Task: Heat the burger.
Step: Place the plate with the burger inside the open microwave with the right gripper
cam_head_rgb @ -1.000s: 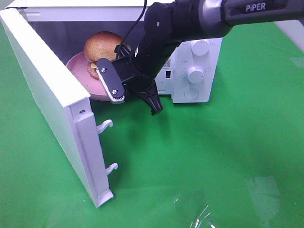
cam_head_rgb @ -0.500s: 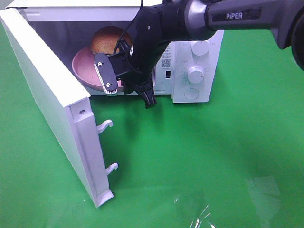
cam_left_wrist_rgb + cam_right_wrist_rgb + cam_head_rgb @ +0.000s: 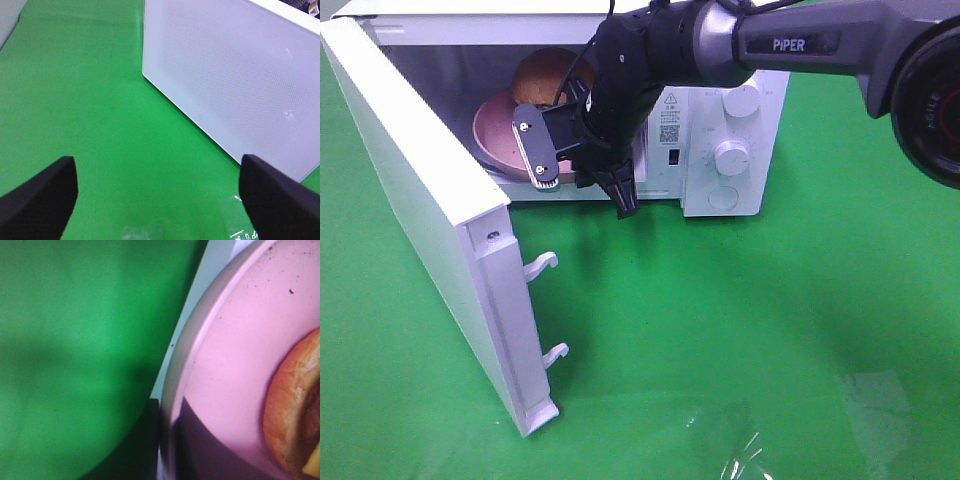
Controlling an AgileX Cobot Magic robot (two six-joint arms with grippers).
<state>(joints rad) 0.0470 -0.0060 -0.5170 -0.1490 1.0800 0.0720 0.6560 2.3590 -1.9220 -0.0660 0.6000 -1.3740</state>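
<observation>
The burger sits on the pink plate, which is held inside the open microwave cavity and looks tilted toward the front. My right gripper reaches into the opening from the right and is shut on the plate's near rim. In the right wrist view the plate fills the right half of the frame, the burger's bun shows at the edge, and a dark finger sits under the rim. My left gripper is open over green cloth, beside the outer face of the microwave door.
The microwave door stands wide open at the left, its two latch hooks pointing right. Knobs are on the panel at the right. Green cloth covers the table, with a clear tape patch near the front.
My right gripper has carried the plate and burger deeper into the microwave cavity. The left gripper has not moved.
</observation>
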